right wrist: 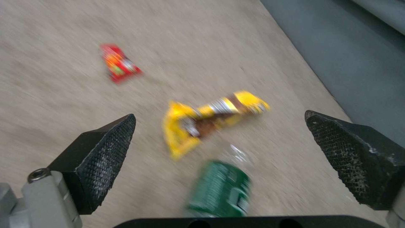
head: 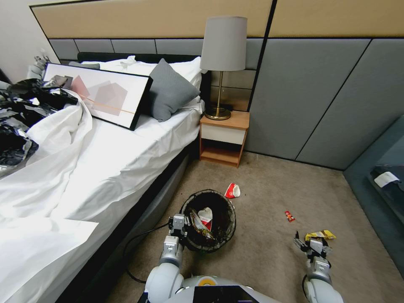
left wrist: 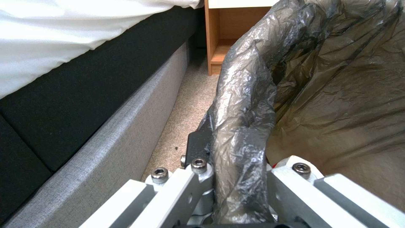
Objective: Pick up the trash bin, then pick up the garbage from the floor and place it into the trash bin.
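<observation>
- The trash bin [head: 208, 221] is seen on the carpet [head: 269, 198] beside the bed [head: 105, 168], its black bag liner [left wrist: 245, 104] folded over the rim.
- The left gripper [head: 180, 222] is clamped on the near-left rim of the bin; in the left wrist view the bunched liner is pinched between the two fingers [left wrist: 198, 158], so the jaws are closed onto rim and bag together.
- Inside the bin a red-and-white paper cup [head: 205, 216] and a yellowish wrapper [head: 196, 223] are visible.
- Another red-and-white cup [head: 232, 190] is lying on the carpet just beyond the bin's far rim, toward the nightstand [head: 223, 139].
- A small red wrapper [head: 289, 216] is found on the floor to the right of the bin, well apart from it.
- The right gripper [head: 314, 247] is held low over the carpet with its jaws spread wide — nothing is gripped between the dark textured pads [right wrist: 105, 152].
- A yellow snack wrapper [right wrist: 207, 122] is lying on the floor between the open pads in the right wrist view; in the head view it [head: 320, 235] sits just beyond the gripper's fingertips.
- A green object [right wrist: 219, 190] is seen close under the right gripper — too blurred to identify.
- The red wrapper [right wrist: 119, 63] is also seen farther out on the carpet.
</observation>
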You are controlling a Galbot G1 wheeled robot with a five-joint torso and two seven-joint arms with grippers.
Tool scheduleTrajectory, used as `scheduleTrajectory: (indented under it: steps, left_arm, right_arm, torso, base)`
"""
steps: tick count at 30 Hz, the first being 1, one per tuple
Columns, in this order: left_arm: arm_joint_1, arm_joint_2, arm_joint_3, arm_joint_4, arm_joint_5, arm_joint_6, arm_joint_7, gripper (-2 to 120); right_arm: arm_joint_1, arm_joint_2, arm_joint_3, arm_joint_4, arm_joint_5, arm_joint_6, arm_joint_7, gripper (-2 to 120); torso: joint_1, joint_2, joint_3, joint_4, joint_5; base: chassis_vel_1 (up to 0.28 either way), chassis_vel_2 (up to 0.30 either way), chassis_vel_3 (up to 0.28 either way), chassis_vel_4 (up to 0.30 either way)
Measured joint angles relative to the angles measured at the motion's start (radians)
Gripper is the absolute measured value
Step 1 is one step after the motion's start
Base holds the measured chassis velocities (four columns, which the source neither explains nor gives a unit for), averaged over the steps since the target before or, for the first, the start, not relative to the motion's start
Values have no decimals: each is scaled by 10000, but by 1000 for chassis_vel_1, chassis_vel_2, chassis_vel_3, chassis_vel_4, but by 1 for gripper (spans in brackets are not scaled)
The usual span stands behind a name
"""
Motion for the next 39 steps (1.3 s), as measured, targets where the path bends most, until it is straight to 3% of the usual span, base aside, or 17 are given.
scheduleTrajectory:
  steps: [20, 34, 39]
  left_arm:
    - [7, 29, -24, -19, -45, -29, -20, 1]
    - [19, 48, -10, -64, -33, -39, -23, 1]
    - [44, 40, -10, -86, 9, -39, -24, 1]
  right_arm:
    - [221, -105, 398, -1354, -557, -148, 592, 100]
    - [534, -29, 112, -2000, 532, -555, -146, 100]
    - [683, -7, 13, -2301, 1107, -715, -594, 100]
  torso:
    - [0, 0, 0, -1, -2]
    - [0, 0, 0, 1, 0]
    - [0, 0, 0, 0, -17]
  base:
    - [0, 0, 0, 0]
    - [0, 0, 0, 0]
    - [0, 0, 0, 0]
